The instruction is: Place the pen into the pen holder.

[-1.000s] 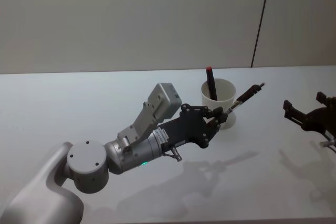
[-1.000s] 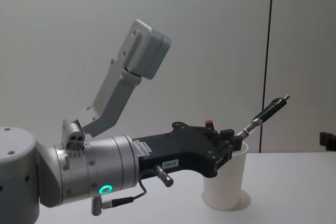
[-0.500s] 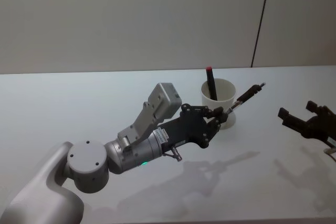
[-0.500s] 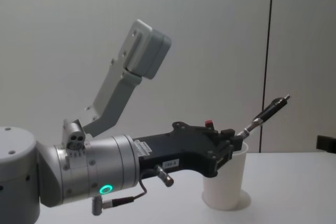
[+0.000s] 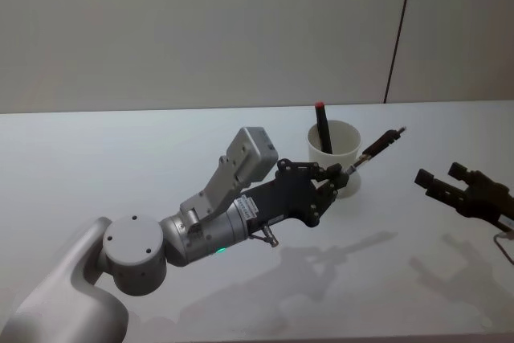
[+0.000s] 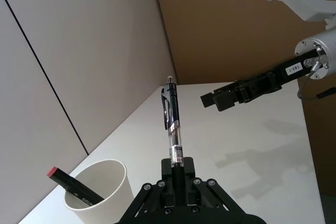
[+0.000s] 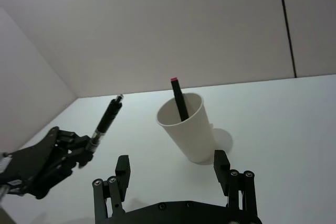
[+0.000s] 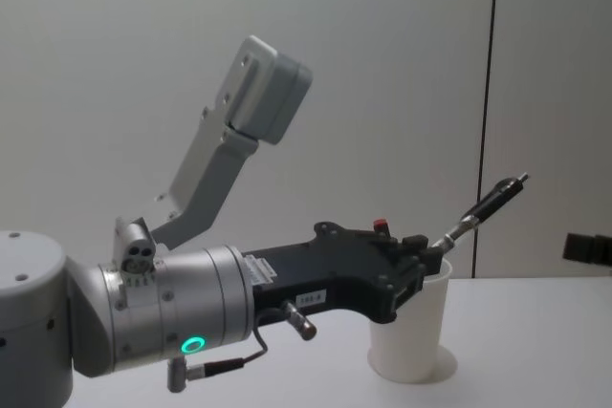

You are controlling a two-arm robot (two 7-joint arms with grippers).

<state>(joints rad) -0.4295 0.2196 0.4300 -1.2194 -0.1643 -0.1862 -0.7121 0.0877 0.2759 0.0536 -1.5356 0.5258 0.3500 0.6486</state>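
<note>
Head view: left gripper (image 5: 336, 179), jaws clamped on the pen (image 5: 376, 149), holds it tilted toward 2 o'clock beside the pen holder (image 5: 335, 158); right gripper (image 5: 438, 184), jaws apart, hovers at 3 o'clock.

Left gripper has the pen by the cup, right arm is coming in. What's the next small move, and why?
Probably bring the right gripper, open, toward the pen: the left gripper grips its lower end, so it angles outward beside the pen holder, not above it.

Right gripper (image 5: 434, 181) farther in from the right edge, nearer the pen holder (image 5: 335, 158).
</note>
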